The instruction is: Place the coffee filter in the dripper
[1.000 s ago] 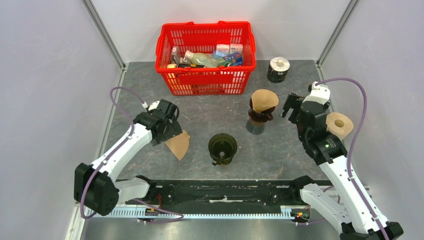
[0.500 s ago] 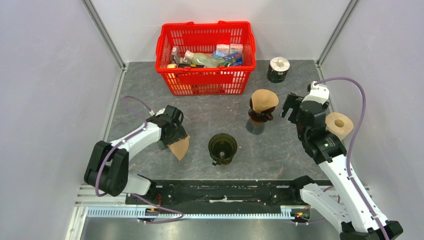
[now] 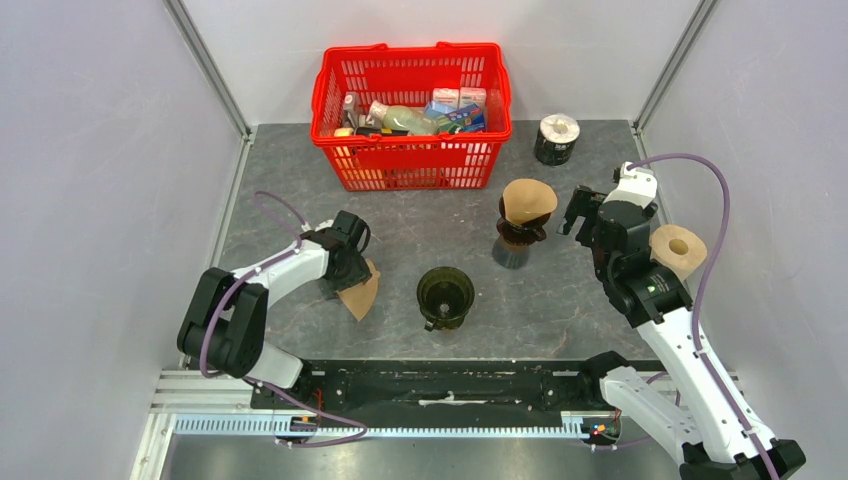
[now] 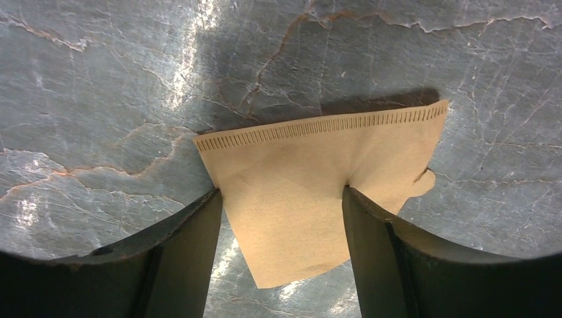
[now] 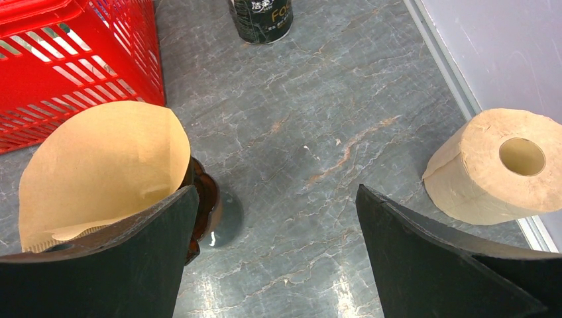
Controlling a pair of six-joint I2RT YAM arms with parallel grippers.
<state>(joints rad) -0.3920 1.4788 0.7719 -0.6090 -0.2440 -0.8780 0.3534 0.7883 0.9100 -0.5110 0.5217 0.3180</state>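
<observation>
L gripper (image 4: 281,193) spread astride flat coffee filter (image 4: 311,172) (no pinch), near dark dripper (image 3: 445,295); R gripper (image 5: 276,189) wide open, holds nothing.

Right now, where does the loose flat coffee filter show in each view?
Top external: filter at the left claw, left of the empty dripper.
Left wrist: centre, between the fingers.
Right wrist: not in it.
Shared landmark: grey marbled table.

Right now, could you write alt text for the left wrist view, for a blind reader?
A tan paper coffee filter lies on the grey marbled table, framed by the two dark fingers of the open left gripper.
</observation>
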